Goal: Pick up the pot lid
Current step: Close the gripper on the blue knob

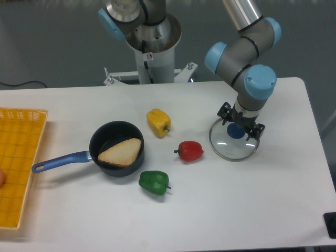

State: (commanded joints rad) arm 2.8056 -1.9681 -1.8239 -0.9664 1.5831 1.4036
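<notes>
Claw (241, 124): we see it spread wide over the blue knob (235, 132).
Pot lid (230, 150): we see it flat on the table (262, 199).

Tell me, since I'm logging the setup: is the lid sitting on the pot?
No: the lid lies flat on the table, right of the red pepper, while the pot stands open with bread inside.

White table (273, 210), plain grey wall (52, 37) behind, black cable (23, 83) at left
</notes>
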